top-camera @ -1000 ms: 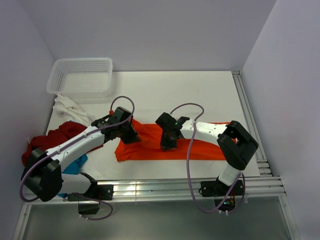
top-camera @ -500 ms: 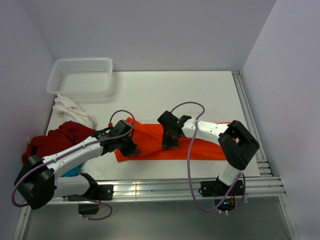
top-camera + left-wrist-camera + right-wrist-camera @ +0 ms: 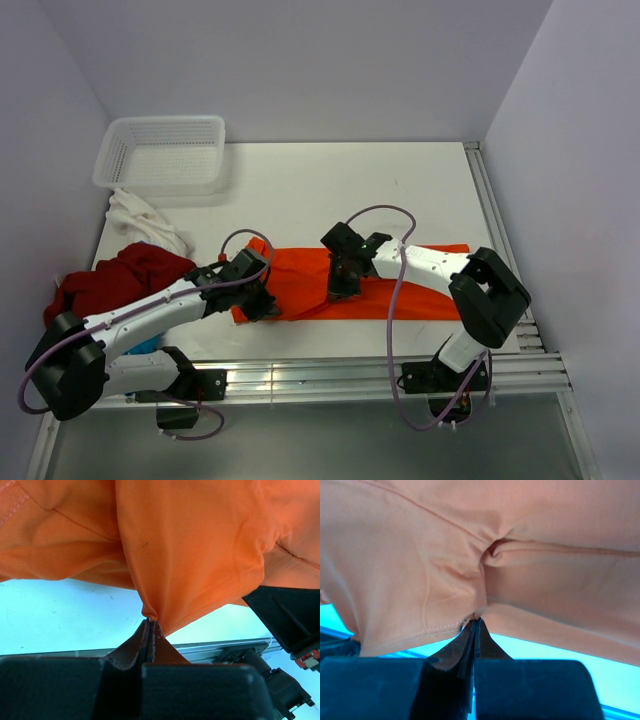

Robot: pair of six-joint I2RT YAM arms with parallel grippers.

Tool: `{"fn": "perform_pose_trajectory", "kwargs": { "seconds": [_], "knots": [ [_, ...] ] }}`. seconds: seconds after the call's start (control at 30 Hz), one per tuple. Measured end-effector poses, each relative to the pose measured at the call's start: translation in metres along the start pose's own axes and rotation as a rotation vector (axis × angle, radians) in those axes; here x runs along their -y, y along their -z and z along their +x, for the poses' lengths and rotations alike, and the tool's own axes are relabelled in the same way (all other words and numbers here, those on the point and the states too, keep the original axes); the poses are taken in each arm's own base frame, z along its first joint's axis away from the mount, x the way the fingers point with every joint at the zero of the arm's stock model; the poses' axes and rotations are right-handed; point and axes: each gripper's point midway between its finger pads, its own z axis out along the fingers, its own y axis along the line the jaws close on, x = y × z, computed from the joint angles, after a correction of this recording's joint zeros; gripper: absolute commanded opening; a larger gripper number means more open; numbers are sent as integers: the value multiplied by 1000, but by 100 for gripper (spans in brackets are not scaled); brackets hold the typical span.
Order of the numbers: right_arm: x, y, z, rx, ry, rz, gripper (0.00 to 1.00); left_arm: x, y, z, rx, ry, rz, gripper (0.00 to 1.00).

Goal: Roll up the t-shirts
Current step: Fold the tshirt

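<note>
An orange t-shirt (image 3: 420, 290) lies folded into a long band across the near half of the table. My left gripper (image 3: 262, 300) is shut on a pinch of its left end (image 3: 190, 555), seen from close up at the fingertips (image 3: 150, 622). My right gripper (image 3: 340, 283) is shut on the cloth (image 3: 445, 555) near the band's middle, jaws pressed together on a small fold (image 3: 477, 619). A dark red t-shirt (image 3: 115, 280), a blue one (image 3: 150, 335) and a white one (image 3: 140, 220) lie heaped at the left edge.
A white mesh basket (image 3: 162, 152) stands at the back left corner. Aluminium rails (image 3: 495, 230) run along the right and near edges of the table. Walls close in on three sides.
My left gripper has drawn the shirt's left end toward the near edge, and the band lies about as wide as before. My right gripper stayed almost in place with the cloth.
</note>
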Motion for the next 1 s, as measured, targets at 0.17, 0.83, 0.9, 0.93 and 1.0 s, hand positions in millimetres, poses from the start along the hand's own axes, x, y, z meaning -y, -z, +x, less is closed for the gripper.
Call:
{"fn": "perform_pose_trajectory", "kwargs": {
  "seconds": [0.17,0.83,0.9,0.93,1.0],
  "knots": [
    [-1,2,1,-4,1,-11,0,-3,-1,1,0,1,-2,0],
    [6,-1,7,-21,7,2,0,-5,-4,19,-28,16,4,1],
    [6,-1,7,-21,13,2,0,-4,-5,22,-27,18,6,2],
    [6,-1,7,-20,16,2,0,-3,-5,23,-25,21,7,6],
    [7,-1,6,-19,21,3,0,-2,-6,25,-24,17,9,30]
  ]
}}
